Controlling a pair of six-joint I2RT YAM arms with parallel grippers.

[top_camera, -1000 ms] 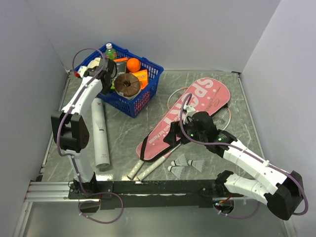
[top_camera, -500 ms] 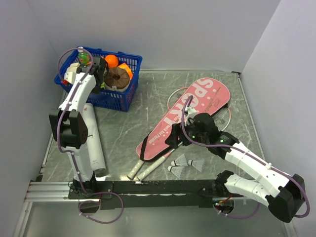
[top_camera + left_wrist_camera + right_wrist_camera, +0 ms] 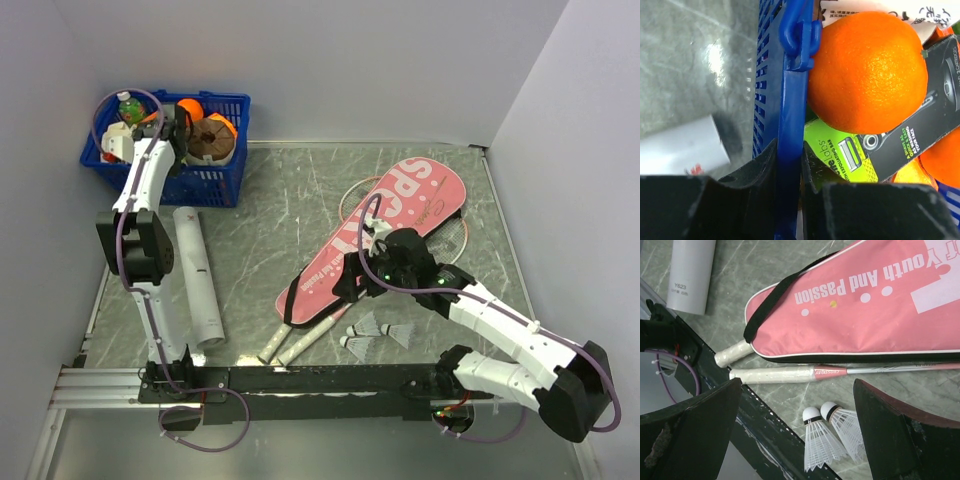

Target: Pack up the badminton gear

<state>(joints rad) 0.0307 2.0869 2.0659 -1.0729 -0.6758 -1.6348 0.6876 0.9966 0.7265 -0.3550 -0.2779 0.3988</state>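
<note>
Two fingers of my left hand (image 3: pixel 788 167) are pinched narrowly on the rim of the blue basket (image 3: pixel 792 75), just beside an orange (image 3: pixel 867 65). I judge I hold it this way to set the groceries in the far left corner of the desk (image 3: pixel 270 200) and make room for packing. My right hand (image 3: pixel 795 387) is wide open and empty. It hangs over the handles of the rackets (image 3: pixel 775 374), ready, I think, to take one.

The pink bag (image 3: pixel 880 315) lies flat, its long axis diagonal: narrow end near left, wide end far right. The rackets follow this line, with handles sticking out near left. Three shuttlecocks (image 3: pixel 365 326) lie just beside the handles. The white tube (image 3: pixel 198 285) lies flat by my left arm, running near to far.
</note>
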